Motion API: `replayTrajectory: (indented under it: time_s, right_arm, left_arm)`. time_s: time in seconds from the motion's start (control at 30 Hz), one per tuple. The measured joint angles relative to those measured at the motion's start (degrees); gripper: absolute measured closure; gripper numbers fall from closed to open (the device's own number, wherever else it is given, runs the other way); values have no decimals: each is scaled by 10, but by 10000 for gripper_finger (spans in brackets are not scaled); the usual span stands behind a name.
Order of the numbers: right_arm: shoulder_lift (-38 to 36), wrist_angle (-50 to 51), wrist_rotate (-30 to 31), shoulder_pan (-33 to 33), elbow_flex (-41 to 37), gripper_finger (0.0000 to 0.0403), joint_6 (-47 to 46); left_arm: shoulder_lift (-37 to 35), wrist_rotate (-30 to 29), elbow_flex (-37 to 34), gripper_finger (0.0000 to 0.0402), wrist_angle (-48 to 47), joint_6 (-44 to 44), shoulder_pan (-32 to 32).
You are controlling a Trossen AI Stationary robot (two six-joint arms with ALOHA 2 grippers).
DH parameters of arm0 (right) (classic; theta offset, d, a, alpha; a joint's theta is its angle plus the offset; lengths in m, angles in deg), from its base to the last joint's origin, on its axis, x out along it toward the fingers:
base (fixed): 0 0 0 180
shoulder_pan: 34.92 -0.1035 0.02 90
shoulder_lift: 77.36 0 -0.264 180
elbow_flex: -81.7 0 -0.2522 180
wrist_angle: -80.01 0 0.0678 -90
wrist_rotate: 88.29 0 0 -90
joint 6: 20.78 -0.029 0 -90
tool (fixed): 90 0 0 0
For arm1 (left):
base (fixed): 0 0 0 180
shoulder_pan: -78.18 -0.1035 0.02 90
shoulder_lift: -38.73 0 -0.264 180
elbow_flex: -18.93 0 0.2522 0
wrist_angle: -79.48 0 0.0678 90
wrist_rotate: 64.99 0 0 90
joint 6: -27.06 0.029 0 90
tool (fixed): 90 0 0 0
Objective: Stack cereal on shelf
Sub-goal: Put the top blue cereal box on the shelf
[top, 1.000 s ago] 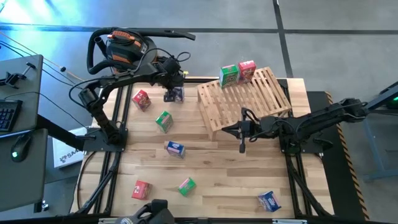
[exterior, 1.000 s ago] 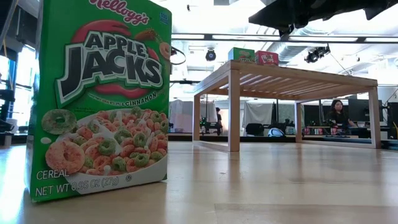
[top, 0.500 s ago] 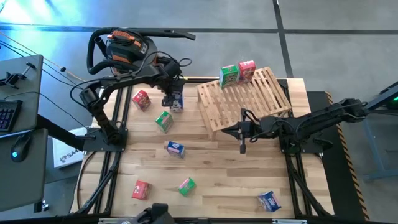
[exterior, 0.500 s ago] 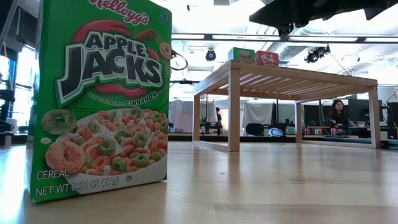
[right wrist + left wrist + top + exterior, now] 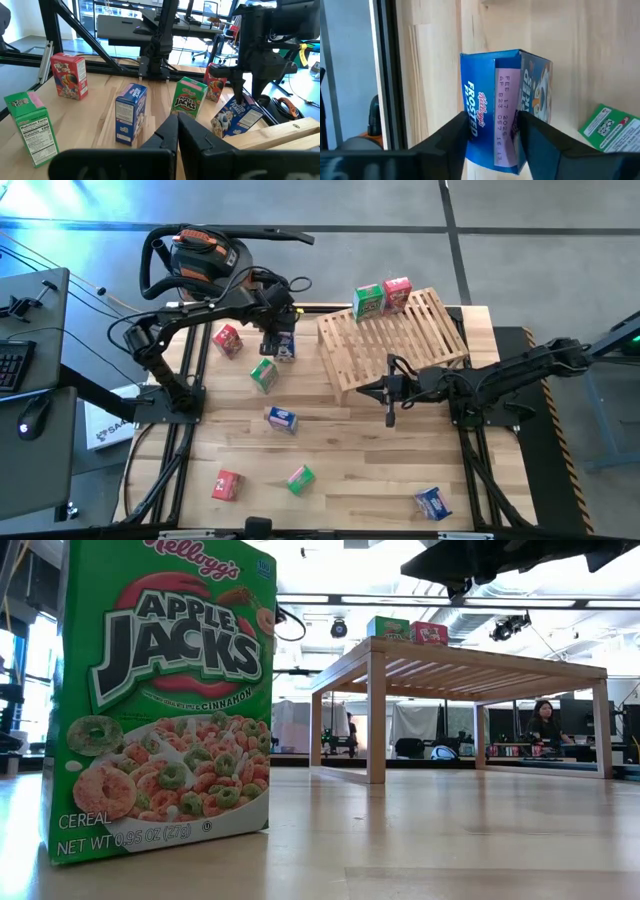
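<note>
My left gripper [image 5: 280, 335] is near the table's far edge, left of the shelf [image 5: 395, 340], shut on a blue cereal box [image 5: 286, 348]. The right wrist view shows this box [image 5: 234, 117] tilted. The slatted wooden shelf carries a green box [image 5: 368, 301] and a red box [image 5: 397, 293] at its far edge. On the tabletop stand a red box [image 5: 228, 340], a green one [image 5: 264, 374] and a blue one [image 5: 282, 419]. Closer to the near edge are a red [image 5: 227, 485], a green [image 5: 300, 479] and a blue box [image 5: 432, 502]. My right gripper [image 5: 390, 408] is shut, hovering by the shelf's near edge. My left gripper pinches the blue box at its top end [image 5: 506, 107] between its two fingers [image 5: 455, 140], one on each broad face, coming from above and pointing down. The box hangs tilted below the fingers [image 5: 240, 92]. I cannot tell whether its lower corner is off the table.
The low view is filled on its left by a green box [image 5: 160, 700], with the shelf [image 5: 450, 670] behind it. A person [image 5: 545, 725] sits in the room beyond. Dark arm frames run along both table sides. Open plank surface lies between the scattered boxes.
My left gripper, with the blue box in its hold, has shifted a little toward the table's near edge, closer to the green box. My right arm has kept still.
</note>
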Motion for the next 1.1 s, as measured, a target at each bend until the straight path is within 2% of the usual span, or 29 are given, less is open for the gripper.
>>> replayTrajectory:
  time_s: [0.23,0.6,0.97,1.1]
  right_arm:
    - [0,0,0,0,0,402,0]
    - [0,3,-11,0,0,402,0]
    - [0,4,-11,0,0,402,0]
    - [0,4,-11,0,0,402,0]
  left_arm:
    - [0,-4,1,278,-16,-14,21]
    - [-7,-70,0,280,-20,-21,59]
    - [-92,-97,0,280,-18,-67,66]
    - [-109,-98,43,280,-52,-132,66]
